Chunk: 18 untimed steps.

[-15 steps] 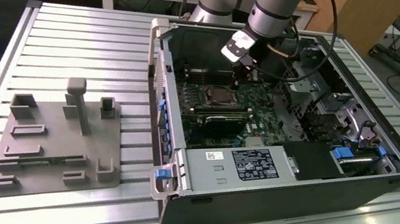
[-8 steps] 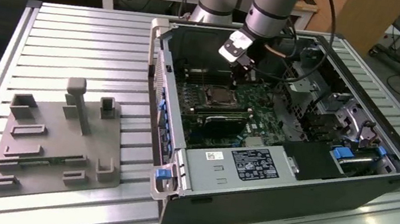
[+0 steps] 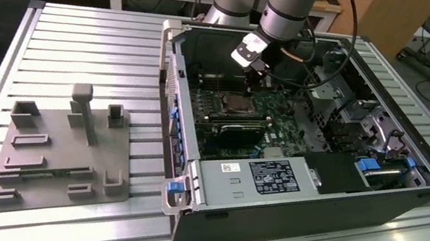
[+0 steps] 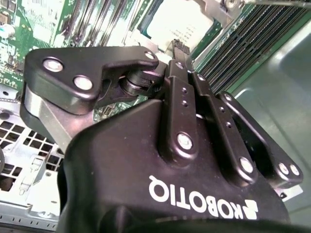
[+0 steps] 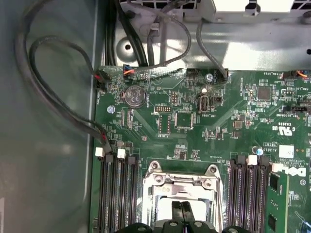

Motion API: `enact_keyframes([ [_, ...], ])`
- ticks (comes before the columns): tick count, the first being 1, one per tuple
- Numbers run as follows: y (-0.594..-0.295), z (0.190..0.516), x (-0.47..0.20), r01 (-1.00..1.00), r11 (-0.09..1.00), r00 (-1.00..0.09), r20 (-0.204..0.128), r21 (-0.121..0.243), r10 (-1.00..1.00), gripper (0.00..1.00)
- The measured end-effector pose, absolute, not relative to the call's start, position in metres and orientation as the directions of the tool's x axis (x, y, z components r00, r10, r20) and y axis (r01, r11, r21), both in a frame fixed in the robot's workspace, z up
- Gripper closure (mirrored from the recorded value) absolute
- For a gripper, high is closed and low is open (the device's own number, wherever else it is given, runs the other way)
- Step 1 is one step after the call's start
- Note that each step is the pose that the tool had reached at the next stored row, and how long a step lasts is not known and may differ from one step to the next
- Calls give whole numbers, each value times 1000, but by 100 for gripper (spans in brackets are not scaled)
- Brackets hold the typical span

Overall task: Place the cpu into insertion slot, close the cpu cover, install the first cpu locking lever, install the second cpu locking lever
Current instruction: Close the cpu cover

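Note:
The cpu (image 5: 163, 209) lies in the insertion slot (image 3: 230, 102) on the green motherboard, its pale metal face showing bright in both wrist views (image 4: 177, 22). The silvery cpu cover (image 5: 182, 178) lies flat as a frame around the chip. My gripper (image 5: 182, 211) is shut, its two black fingertips pressed together with nothing between them. It points down at the chip's face inside the cover's window (image 4: 177, 44). In the exterior view the gripper (image 3: 257, 79) hangs inside the open computer case, just above the socket. The locking levers I cannot make out.
Long memory slots (image 5: 116, 194) flank the socket on both sides. Loose cables (image 5: 58, 97) run along the case wall (image 3: 171, 82). A grey box with a label (image 3: 275, 175) sits at the case's near end. A grey fixture (image 3: 56, 154) stands on the slatted table at the exterior view's left.

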<state>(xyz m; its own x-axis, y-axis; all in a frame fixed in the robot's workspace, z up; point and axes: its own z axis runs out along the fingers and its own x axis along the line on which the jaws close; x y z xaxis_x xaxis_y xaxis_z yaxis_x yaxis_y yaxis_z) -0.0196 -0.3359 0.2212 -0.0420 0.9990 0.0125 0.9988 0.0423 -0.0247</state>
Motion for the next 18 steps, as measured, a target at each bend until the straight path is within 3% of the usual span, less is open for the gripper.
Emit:
enact_keyframes([
  [4, -336, 221, -26, 999, 43, -43, -1, -17, 999, 90],
  [18, -336, 215, -59, 999, 44, -44, -2, -10, 999, 90],
])
